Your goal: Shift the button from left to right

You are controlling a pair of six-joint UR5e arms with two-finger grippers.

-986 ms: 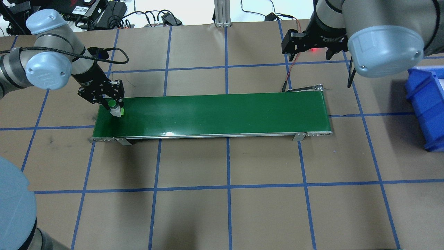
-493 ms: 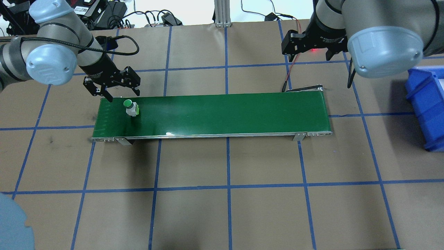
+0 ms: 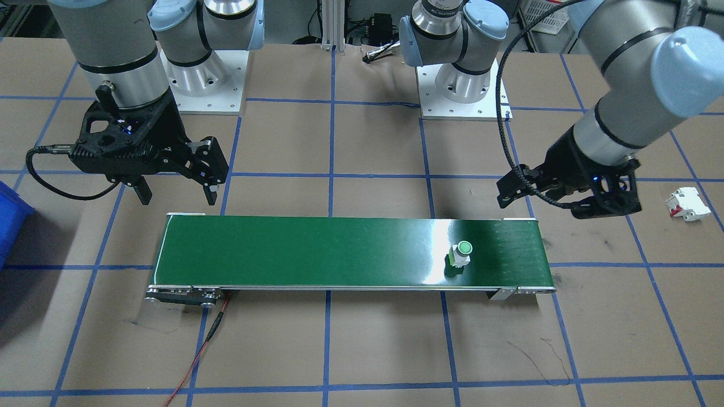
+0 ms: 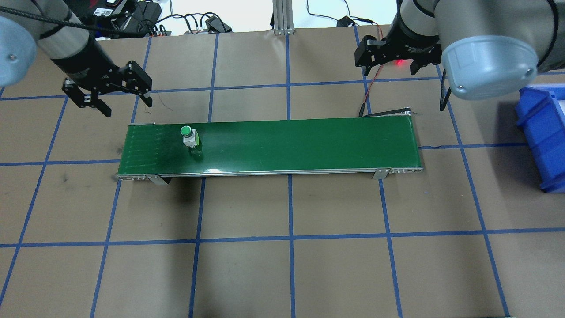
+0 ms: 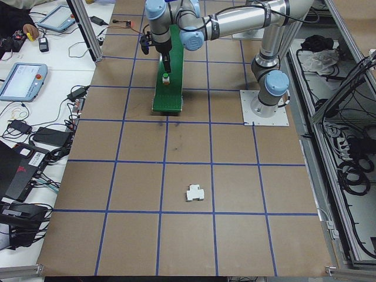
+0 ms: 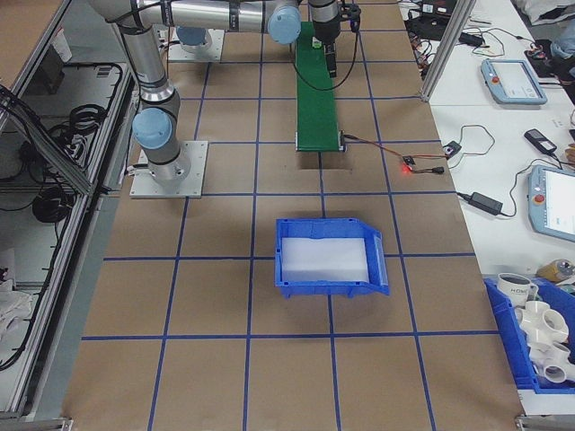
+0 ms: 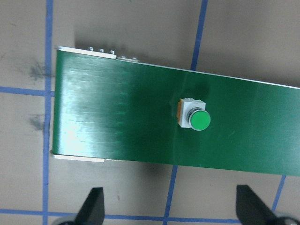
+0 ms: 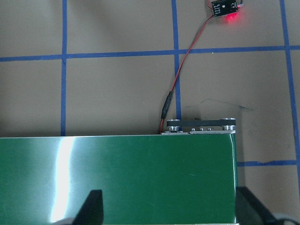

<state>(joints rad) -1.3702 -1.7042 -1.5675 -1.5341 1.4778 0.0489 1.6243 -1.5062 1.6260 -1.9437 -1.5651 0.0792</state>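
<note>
The surface (image 4: 282, 274) carries a long green conveyor belt (image 4: 287, 145). The left end effector (image 4: 108, 95) hangs with fingers spread above the belt's left end. The right end effector (image 4: 393, 55) is also spread, empty. The button (image 4: 189, 136) stands upright on the belt, near its left end.

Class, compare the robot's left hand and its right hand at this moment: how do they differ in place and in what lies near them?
The left hand hangs above the conveyor belt's left end, near the button; the right hand hangs above the belt's right end, far from the button. The right hand is near a small board with a red light; the left hand has none. Both are open and empty.
</note>
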